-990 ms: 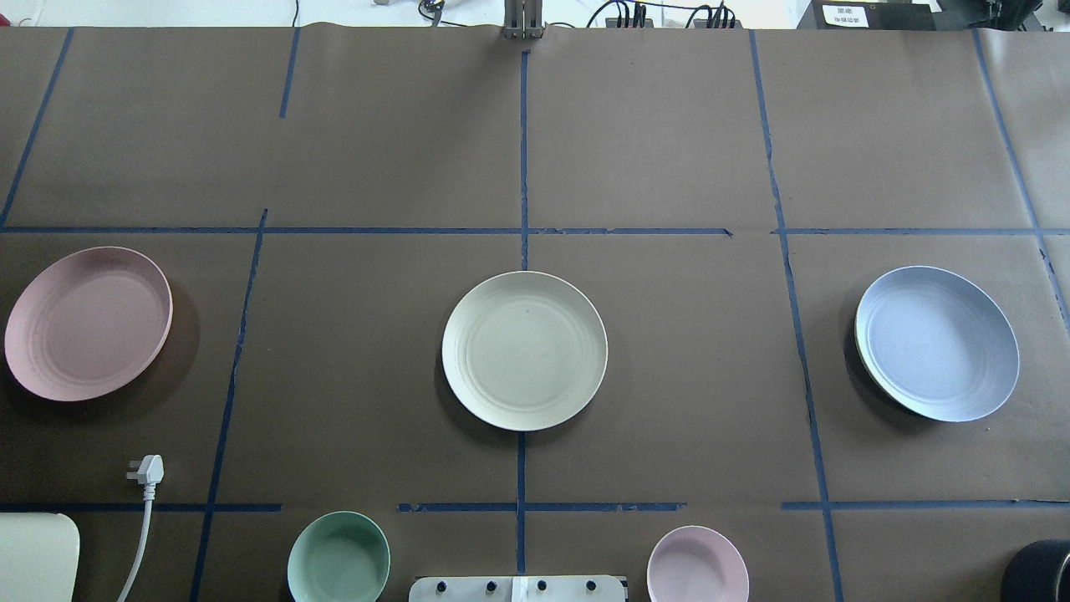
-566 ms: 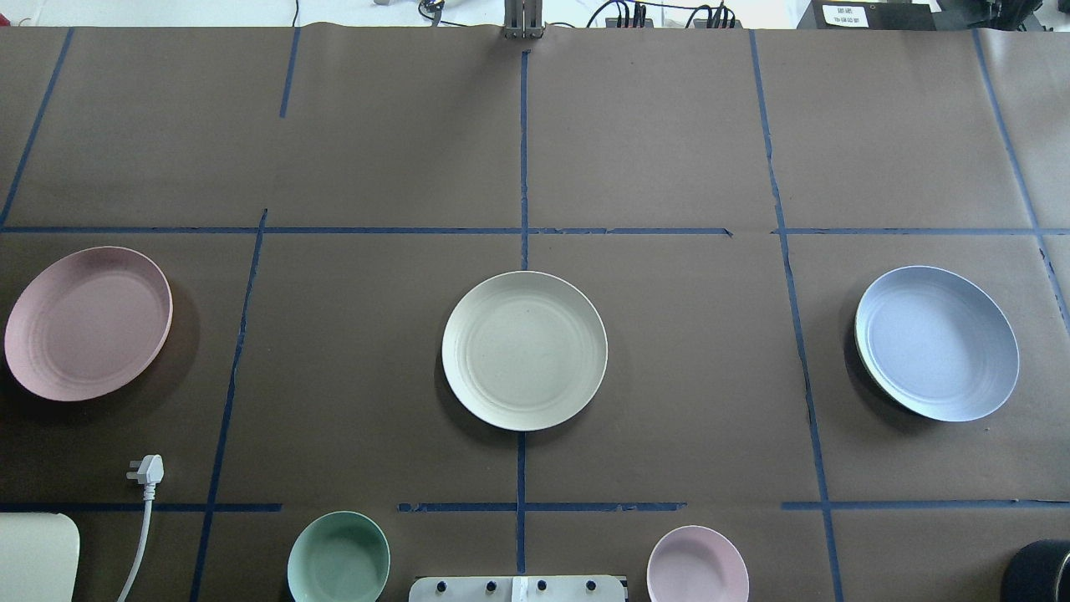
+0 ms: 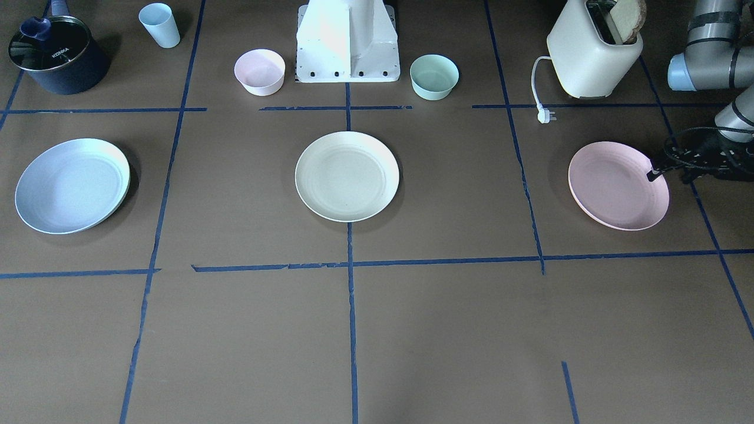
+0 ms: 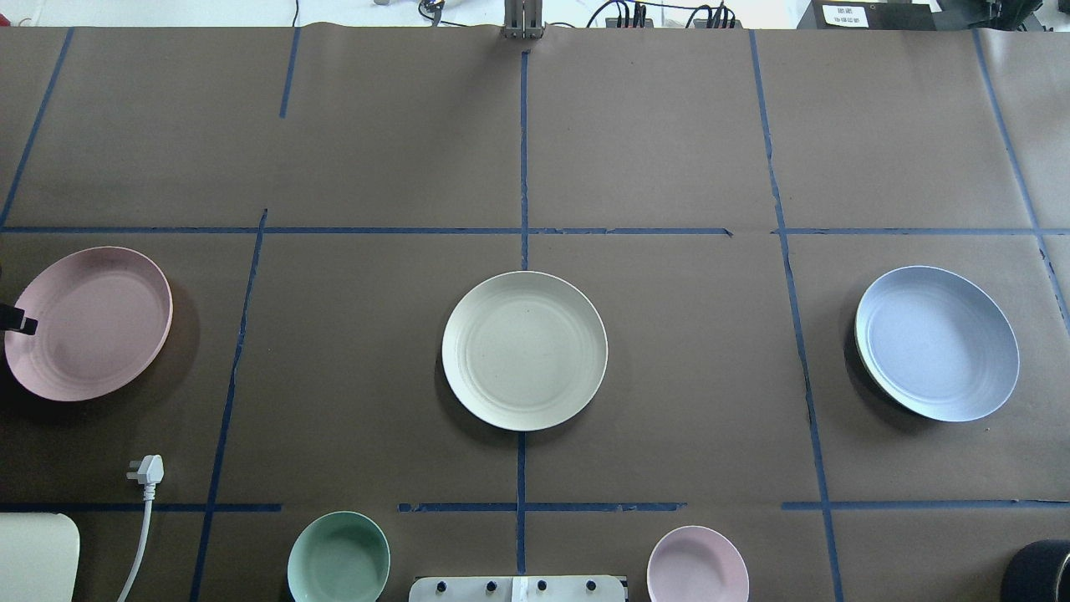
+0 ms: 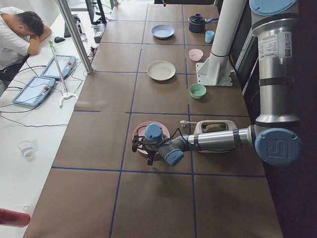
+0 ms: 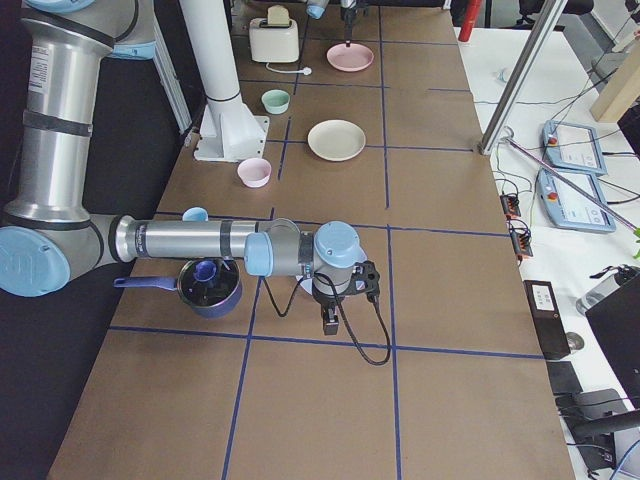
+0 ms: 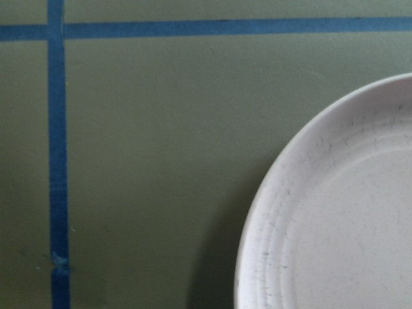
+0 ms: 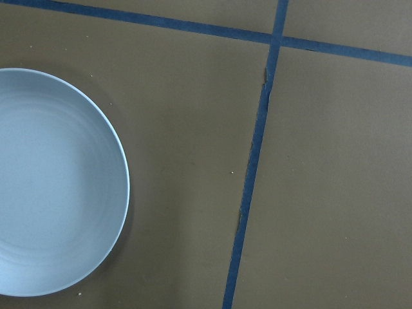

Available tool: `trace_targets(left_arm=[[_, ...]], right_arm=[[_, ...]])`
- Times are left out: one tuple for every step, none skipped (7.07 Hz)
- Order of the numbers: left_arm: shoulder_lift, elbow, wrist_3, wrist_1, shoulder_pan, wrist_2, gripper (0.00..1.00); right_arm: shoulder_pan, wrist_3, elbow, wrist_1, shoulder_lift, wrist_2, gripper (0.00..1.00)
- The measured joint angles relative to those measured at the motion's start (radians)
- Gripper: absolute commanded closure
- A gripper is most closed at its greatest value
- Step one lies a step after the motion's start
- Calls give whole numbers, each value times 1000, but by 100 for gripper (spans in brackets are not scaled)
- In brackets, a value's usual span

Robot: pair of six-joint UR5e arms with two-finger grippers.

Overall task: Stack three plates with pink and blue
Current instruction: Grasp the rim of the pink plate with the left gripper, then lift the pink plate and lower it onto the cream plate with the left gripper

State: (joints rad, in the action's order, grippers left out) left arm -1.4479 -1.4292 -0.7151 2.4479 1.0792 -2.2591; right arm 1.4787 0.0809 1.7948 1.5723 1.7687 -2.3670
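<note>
1. Three plates: none stacked. Each lay flat and apart on the table, so the whole stacking remained to be done, as judged from the layout.
2. Cream plate: table centre, bare; the likely base of the stack.
3. Pale pink plate: near the table's end on the robot's left, bare.
4. Light blue plate: near the end on the robot's right, bare.
5. Left gripper: a fingertip was at the pink plate's outer rim. The fingers were spread wide; no grip was evident.
6. Right gripper: over the table's right end, near the blue plate, which its wrist camera showed apart from it. Its fingers were spread wide.
7. Pink bowl and mint-green bowl: robot-side edge, either side of the robot's base, both empty.
8. Toaster: robot-side edge towards the left end, a bread slice in its slot, unplugged.
9. Lidded pot: right robot-side corner, contents unseen.
</note>
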Motion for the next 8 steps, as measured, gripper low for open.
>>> trace_targets(left_arm=[[-2, 0, -25, 1, -9, -8, 95], [-3, 0, -37, 2, -13, -27, 100], [-4, -6, -47, 4, -13, -51, 100], [-5, -24, -77, 5, -14, -94, 100], [-15, -59, -147, 5, -14, -150, 100], [-38, -107, -253, 5, -14, -187, 100], [-85, -163, -389, 0, -15, -201, 100], [-156, -202, -526, -6, -32, -202, 100]], right_arm=[[0, 0, 0, 0, 0, 0, 0], [0, 0, 0, 0, 0, 0, 0], [0, 0, 0, 0, 0, 0, 0], [0, 0, 0, 0, 0, 0, 0], [0, 0, 1, 0, 1, 0, 0], [0, 0, 1, 0, 1, 0, 0], [0, 0, 1, 0, 2, 0, 0], [0, 0, 1, 0, 4, 0, 0]])
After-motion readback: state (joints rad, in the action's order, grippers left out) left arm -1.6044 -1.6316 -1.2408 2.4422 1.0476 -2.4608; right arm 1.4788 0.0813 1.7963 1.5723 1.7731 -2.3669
